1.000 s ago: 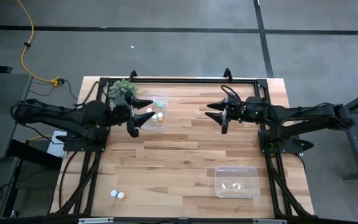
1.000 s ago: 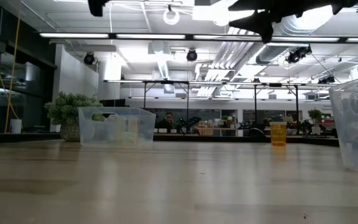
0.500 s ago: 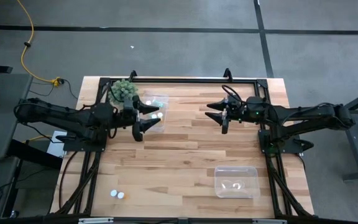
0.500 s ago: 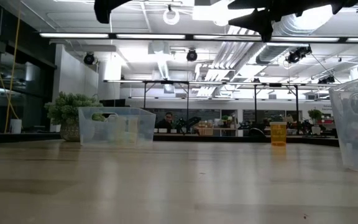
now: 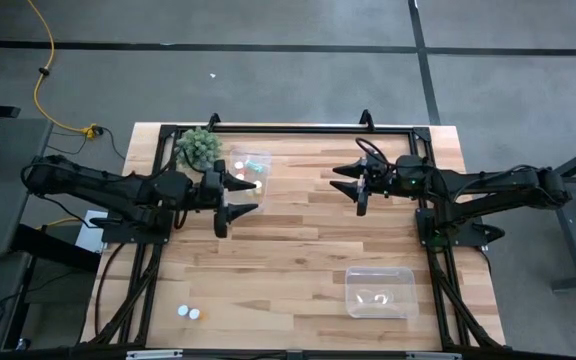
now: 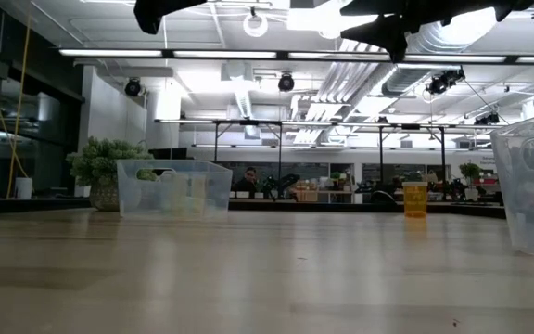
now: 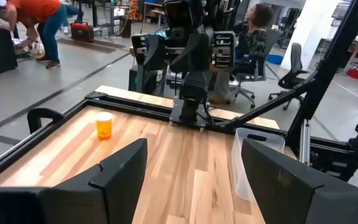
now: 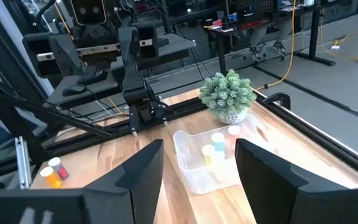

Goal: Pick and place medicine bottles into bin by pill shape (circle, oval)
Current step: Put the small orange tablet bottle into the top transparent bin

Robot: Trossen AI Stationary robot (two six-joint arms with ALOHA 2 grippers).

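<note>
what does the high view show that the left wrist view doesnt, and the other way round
Only the high view: the plant, the far bin with bottles inside, and two loose white bottles near the table's front edge.

Only the left wrist view: an orange bottle standing on the table, and people in the room behind.

Both: the wooden table, the near clear bin, the right tool, and the open, empty left tool.

Green spiky plant (image 5: pixel 197 146) (back left), wooden table (image 5: pixel 298 250)
</note>
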